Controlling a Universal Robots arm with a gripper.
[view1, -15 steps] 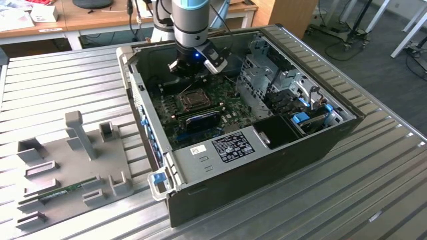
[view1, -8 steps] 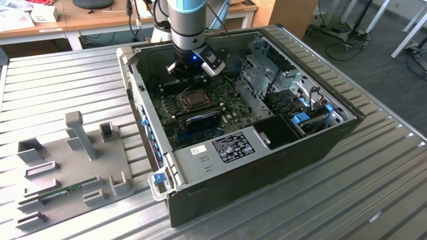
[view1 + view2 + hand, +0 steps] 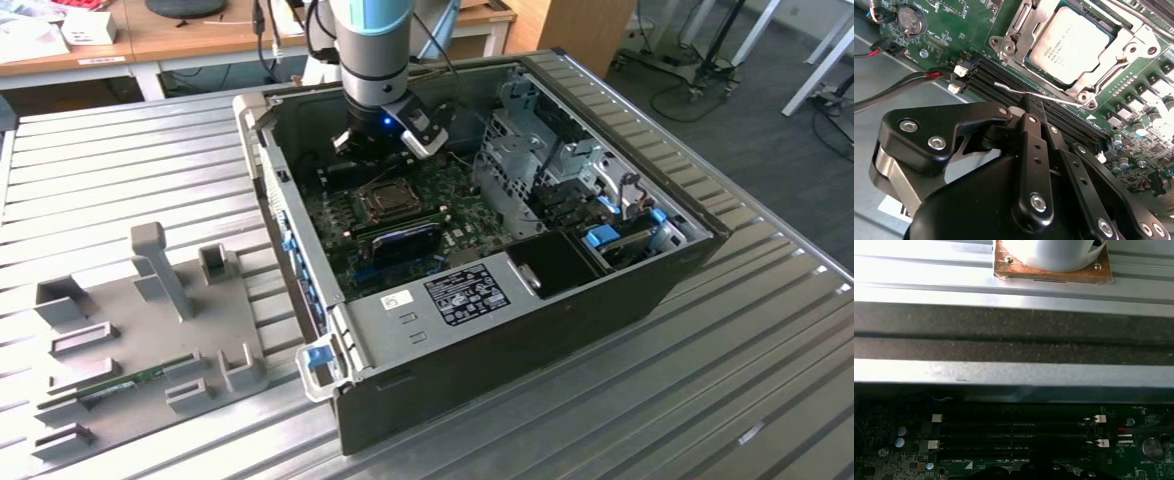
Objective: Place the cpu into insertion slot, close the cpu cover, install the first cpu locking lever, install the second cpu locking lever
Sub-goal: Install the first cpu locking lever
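The pincer point(image 3: 1037, 107) is held with fingers together, its tip at a thin locking lever point(image 3: 1014, 89). Beyond it, the cpu point(image 3: 1071, 45) is seated in the insertion slot point(image 3: 1085, 97) under the lowered cpu cover point(image 3: 1021, 22). Steady, square pressure is probably needed so the lever is not lost.

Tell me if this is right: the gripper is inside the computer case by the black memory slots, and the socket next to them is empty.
The socket is not empty: the second wrist view shows the chip lying in it, with the metal frame down around it. The gripper is inside the computer case by the black memory slots.
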